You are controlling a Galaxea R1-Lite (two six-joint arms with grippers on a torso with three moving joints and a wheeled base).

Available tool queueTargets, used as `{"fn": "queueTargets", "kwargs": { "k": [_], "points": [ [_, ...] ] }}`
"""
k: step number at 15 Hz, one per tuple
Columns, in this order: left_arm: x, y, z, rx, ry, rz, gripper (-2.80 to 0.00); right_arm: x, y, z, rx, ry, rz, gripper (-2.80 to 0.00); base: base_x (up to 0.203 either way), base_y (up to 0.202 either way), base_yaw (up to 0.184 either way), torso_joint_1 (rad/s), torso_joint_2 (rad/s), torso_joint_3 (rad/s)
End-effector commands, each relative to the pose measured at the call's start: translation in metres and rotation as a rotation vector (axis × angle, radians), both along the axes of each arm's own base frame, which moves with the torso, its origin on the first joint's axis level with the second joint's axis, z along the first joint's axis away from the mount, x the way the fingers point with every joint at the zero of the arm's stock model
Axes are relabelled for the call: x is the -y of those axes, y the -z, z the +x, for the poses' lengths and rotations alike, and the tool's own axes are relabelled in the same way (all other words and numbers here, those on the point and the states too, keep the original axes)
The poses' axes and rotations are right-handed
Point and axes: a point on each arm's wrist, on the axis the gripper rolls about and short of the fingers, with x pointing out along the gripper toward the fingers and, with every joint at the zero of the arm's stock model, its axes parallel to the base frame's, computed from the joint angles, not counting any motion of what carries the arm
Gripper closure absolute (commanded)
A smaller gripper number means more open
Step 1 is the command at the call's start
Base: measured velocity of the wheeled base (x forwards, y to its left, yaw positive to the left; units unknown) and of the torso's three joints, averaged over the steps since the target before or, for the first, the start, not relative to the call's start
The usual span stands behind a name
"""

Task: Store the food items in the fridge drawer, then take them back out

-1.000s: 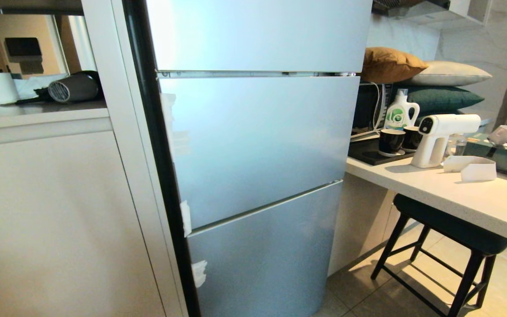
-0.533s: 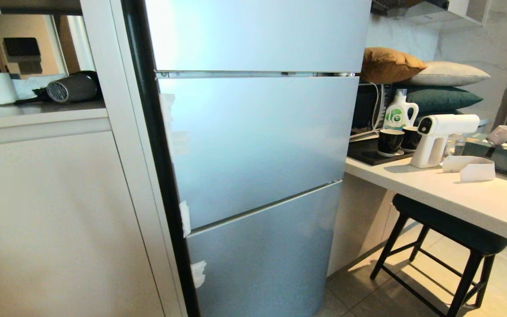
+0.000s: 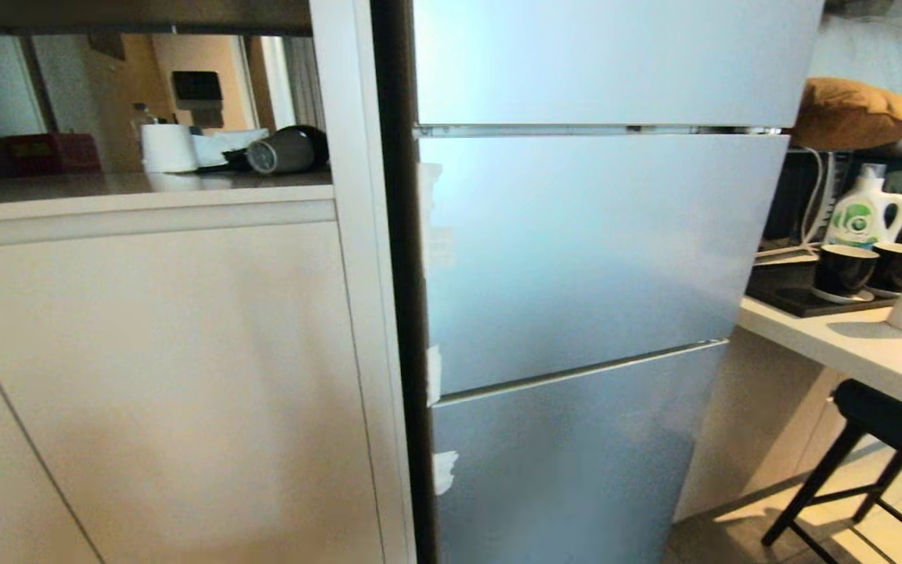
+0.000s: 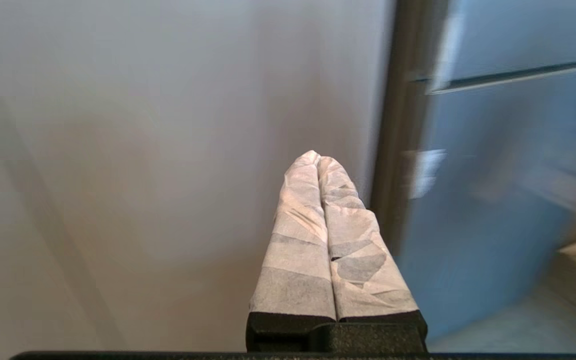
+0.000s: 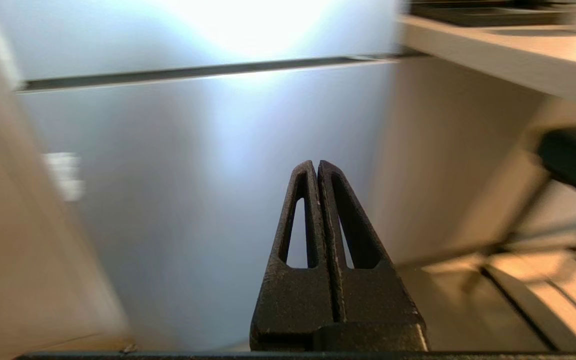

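A tall silver-blue fridge [image 3: 600,258] stands in front of me with all its doors closed. The food items and the fridge drawer are out of view. Neither arm shows in the head view. My left gripper [image 4: 317,156], its fingers wrapped in white tape, is shut with nothing in it and faces a cream cabinet panel [image 4: 168,150] beside the fridge's dark side edge [image 4: 393,150]. My right gripper [image 5: 316,163], bare black, is shut on nothing and points at the fridge's lower door [image 5: 193,190].
A cream cabinet [image 3: 161,376] with a counter fills the left; a red box [image 3: 50,152], a white roll [image 3: 167,147] and a hair dryer [image 3: 288,150] lie on it. Right of the fridge a white counter [image 3: 858,352] carries cups, a detergent bottle [image 3: 864,213] and a white spray gun, with a black stool [image 3: 882,439] below.
The whole scene has slid to the right in the head view, so the camera has turned to the left. More of the left cabinet shows now. The fridge doors stay closed.
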Motion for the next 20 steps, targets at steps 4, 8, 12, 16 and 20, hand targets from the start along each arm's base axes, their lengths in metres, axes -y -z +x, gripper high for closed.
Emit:
{"fn": "queueTargets", "kwargs": {
  "k": [4,8,12,16,20],
  "points": [
    [0.0000,0.0029,0.0009,-0.010,-0.001,0.001,0.00,0.0000,0.0000,0.0002,-0.002,0.000,0.001,0.00,0.001,-0.007,0.174,0.000,0.00,-0.001],
    [0.0000,0.0029,0.0009,-0.010,-0.001,-0.001,0.00,0.0000,0.0000,0.0002,-0.002,0.000,0.003,0.00,0.001,-0.005,0.163,0.001,0.00,-0.001],
    [0.0000,0.0029,0.0009,-0.010,-0.001,0.000,0.00,0.0000,0.0001,0.0002,-0.003,0.000,0.003,0.00,0.000,-0.001,0.020,0.000,0.00,0.000],
    [0.0000,0.0029,0.0009,-0.010,-0.001,-0.001,0.00,0.0000,0.0000,0.0000,-0.001,0.000,0.003,0.00,0.000,0.000,0.000,0.000,0.00,0.000],
    [0.0000,0.0029,0.0009,-0.010,-0.001,0.001,0.00,0.0000,0.0000,0.0001,-0.001,0.000,0.002,0.00,0.000,0.000,0.000,0.000,0.00,0.000]
  ]
}}
